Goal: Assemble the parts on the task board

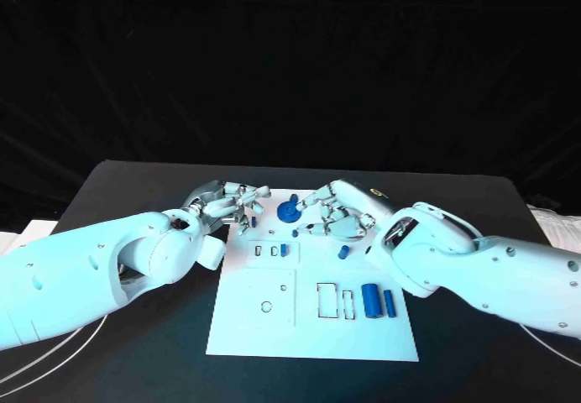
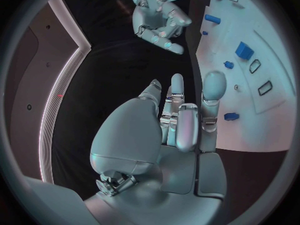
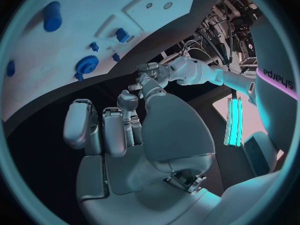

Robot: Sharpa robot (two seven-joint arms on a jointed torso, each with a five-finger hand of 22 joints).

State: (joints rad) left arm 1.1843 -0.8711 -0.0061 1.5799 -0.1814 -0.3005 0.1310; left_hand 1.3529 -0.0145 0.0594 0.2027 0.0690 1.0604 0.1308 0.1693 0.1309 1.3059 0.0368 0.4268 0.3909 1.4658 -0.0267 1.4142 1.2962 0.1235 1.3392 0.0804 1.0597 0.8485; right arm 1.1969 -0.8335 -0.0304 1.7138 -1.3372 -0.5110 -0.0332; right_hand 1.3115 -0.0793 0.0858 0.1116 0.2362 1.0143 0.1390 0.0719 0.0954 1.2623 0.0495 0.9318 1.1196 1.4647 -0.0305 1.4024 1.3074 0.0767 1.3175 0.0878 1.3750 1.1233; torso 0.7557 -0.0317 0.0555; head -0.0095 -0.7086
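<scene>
The white task board (image 1: 260,332) lies in the middle of the black table. A round blue part (image 1: 288,211) sits at the board's far edge, between my two hands. My left hand (image 1: 230,206) hovers just left of it with fingers apart, holding nothing. My right hand (image 1: 339,211) hovers just right of it, also holding nothing. The left wrist view shows my left hand (image 2: 181,115) off the board's edge (image 2: 215,92). In the right wrist view my right hand (image 3: 119,130) is apart from the round part (image 3: 87,65). Two blue cylinders (image 1: 379,302) lie near the board's right edge.
A small blue part sits in a slot row at mid-board, and another small blue piece (image 1: 344,250) lies by my right wrist. Rectangular cutouts (image 1: 329,300) and a square panel (image 1: 273,295) mark the near half. White cables (image 1: 73,369) curve over the table at the near left.
</scene>
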